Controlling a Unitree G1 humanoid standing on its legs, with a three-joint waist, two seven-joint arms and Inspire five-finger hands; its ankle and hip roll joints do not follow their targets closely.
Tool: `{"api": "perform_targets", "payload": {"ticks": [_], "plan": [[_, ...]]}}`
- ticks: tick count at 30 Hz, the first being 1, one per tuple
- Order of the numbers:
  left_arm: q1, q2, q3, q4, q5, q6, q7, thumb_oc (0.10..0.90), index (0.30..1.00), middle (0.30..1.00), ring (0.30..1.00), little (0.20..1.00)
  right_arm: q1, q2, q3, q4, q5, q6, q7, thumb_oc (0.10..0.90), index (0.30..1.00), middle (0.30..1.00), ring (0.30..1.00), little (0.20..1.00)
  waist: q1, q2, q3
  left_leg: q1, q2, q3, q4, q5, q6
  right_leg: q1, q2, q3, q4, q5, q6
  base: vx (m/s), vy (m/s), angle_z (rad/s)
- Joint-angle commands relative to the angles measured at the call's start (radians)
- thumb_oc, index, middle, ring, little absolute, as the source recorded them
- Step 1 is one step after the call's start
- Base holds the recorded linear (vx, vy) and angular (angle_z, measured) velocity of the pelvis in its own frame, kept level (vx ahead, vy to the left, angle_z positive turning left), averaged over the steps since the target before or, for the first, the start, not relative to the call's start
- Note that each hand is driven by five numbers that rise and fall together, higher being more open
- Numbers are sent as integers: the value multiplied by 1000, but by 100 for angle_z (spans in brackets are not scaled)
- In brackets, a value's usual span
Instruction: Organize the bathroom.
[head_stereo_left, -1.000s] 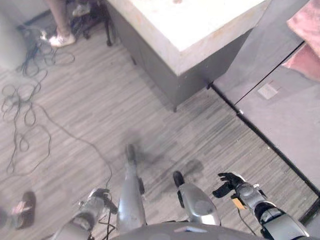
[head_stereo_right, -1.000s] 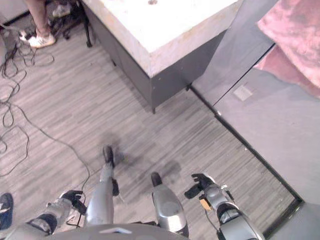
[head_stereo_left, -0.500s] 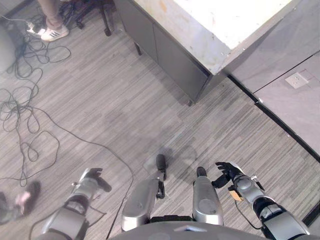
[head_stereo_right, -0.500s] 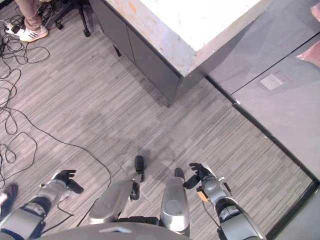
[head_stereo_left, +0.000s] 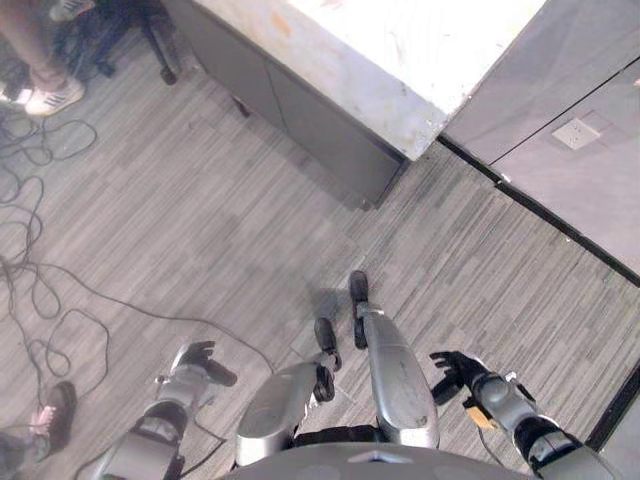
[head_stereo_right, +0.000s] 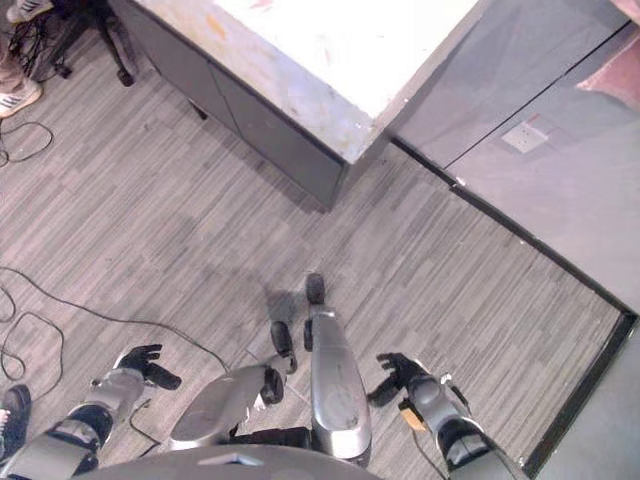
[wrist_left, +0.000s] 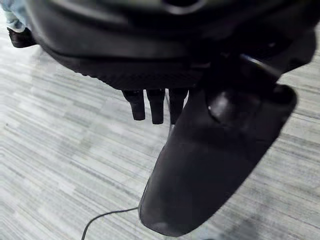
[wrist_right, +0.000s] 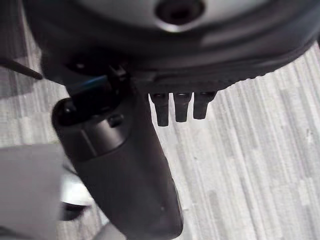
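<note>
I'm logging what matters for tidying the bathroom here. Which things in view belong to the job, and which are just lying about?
Belong to the job:
- vanity counter on its dark cabinet
- left hand, open and holding nothing
- right hand, open and holding nothing

Just about:
- cables on the floor
- a person's shoe
- wall socket
- pink cloth at the edge

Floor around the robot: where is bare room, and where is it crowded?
Bare: the floor strip between the cabinet and the dark baseboard, and the floor in front of the cabinet doors. Crowded: loose cables and a person's shoes on the robot's left.
</note>
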Motion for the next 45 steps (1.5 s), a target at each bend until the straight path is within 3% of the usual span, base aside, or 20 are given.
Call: {"api": "perform_targets", "payload": {"ticks": [1,3,4,8,9,10,14,15,18,19,24,27,28,30,32,34,37,40,42,45], "plan": [[64,46,-9,15,24,-5,4,800,900,900,900,900,19,-55,0,-27,42,-2,-11,800,900,900,900,900,-5,-3,-80,-42,141,-81,374,66,-148,78,-10,32,-39,-55,41,99,-68,23],[62,40,-10,20,22,-6,8,800,900,900,900,900,23,-54,1,-29,65,0,-18,800,900,900,900,900,-5,-19,-85,-100,145,-112,532,110,-157,99,-14,52,-39,-62,21,113,-82,23],[59,30,-10,25,13,-5,22,800,900,900,900,900,17,-53,-1,-24,97,3,-24,800,900,900,900,900,2,-33,-86,-163,154,-133,586,86,-137,120,-18,70,-32,-70,14,196,8,-11],[54,16,-24,64,1,-34,29,800,900,900,900,900,3,-46,-14,35,107,-29,-45,800,900,900,900,900,-1,-4,-88,-142,245,-130,250,100,-116,148,21,131,4,-135,25,198,175,-31],[54,16,-24,64,1,-34,29,800,900,900,900,900,3,-46,-14,35,107,-29,-45,800,900,900,900,900,-1,-4,-88,-142,245,-130,250,100,-116,148,21,131,4,-135,25,319,309,-47],[59,27,-28,66,6,-38,25,800,900,900,900,900,-2,-45,-13,60,121,-50,-58,800,900,900,900,900,24,22,-84,-138,275,-229,1,162,-150,191,51,194,-1,-168,51,330,294,-37],[86,45,-22,62,-2,-10,38,800,900,900,900,900,-9,-38,13,61,126,-53,-60,800,900,900,900,900,77,15,-96,-184,277,-400,-27,221,-171,246,44,282,-29,-181,75,352,294,-75],[86,45,-22,62,-2,-10,38,800,900,900,900,900,-9,-38,13,61,126,-53,-60,800,900,900,900,900,77,15,-96,-184,277,-400,-27,221,-171,246,44,282,-29,-181,75,217,254,-152],[81,48,-6,76,32,-2,37,800,900,900,900,900,-18,-25,10,54,122,-54,-78,800,900,900,900,900,80,6,-123,-156,250,-335,28,126,-152,240,-30,256,-29,-159,106,166,373,-129],[74,59,-14,91,34,-8,32,800,900,900,900,900,-18,-19,0,39,108,-47,-94,800,900,900,900,900,83,2,-134,-152,205,-329,48,87,-127,220,-65,265,-31,-133,129,134,405,-94],[85,91,2,102,27,3,6,800,900,900,900,900,-15,-20,-7,29,41,-39,-91,800,900,900,900,900,102,-6,-150,-119,168,-287,45,44,-90,168,-132,242,-24,-52,146,108,311,-71],[116,115,46,89,21,22,-7,800,900,900,900,900,-27,-28,-25,35,0,-50,-58,800,900,900,900,900,148,-11,-143,-77,175,-183,22,27,-83,157,-202,85,-14,14,154,42,192,-85],[126,113,56,86,27,26,-3,800,900,900,900,900,-31,-28,-25,34,-1,-49,-52,800,900,900,900,900,158,-12,-142,-70,177,-156,18,27,-81,157,-201,44,0,9,155,43,116,-139],[165,104,84,68,34,39,23,800,900,900,900,900,-39,-35,-15,11,1,-32,-22,800,900,900,900,900,168,-13,-145,-44,186,-109,9,31,-80,170,-123,-27,4,-74,147,64,61,-145],[178,101,83,46,36,43,40,800,900,900,900,900,-36,-51,-8,-17,28,-17,-2,800,900,900,900,900,160,-35,-144,-31,154,-95,16,11,-86,156,-43,-75,-45,-86,122,56,-3,-84],[181,97,89,32,5,39,64,800,900,900,900,900,-37,-55,-5,-22,34,-24,10,800,900,900,900,900,168,-44,-135,-38,136,-60,53,-8,-84,156,-39,-133,-51,-82,101,-2,-44,-25],[180,83,111,26,15,26,60,800,900,900,900,900,-25,-58,-1,-54,29,-15,9,800,900,900,900,900,155,-39,-143,-62,133,-89,110,-8,-97,165,-16,-92,-46,-105,77,-6,-15,2],[171,73,108,22,-35,17,57,800,900,900,900,900,-12,-58,7,-100,21,18,-5,800,900,900,900,900,149,-40,-137,-141,143,-159,312,87,-136,191,-10,-68,-55,-122,44,-11,45,11],[165,61,104,23,-77,10,70,800,900,900,900,900,-25,-58,20,-92,3,16,-10,800,900,900,900,900,151,-43,-132,-169,179,-162,344,108,-137,206,-18,-57,-48,-136,32,-4,111,-36],[153,48,104,49,-89,-7,76,800,900,900,900,900,-45,-57,21,-39,4,-17,-18,800,900,900,900,900,142,-22,-144,-103,302,-146,205,164,-156,199,-31,-63,7,-181,29,24,218,-40]]}}
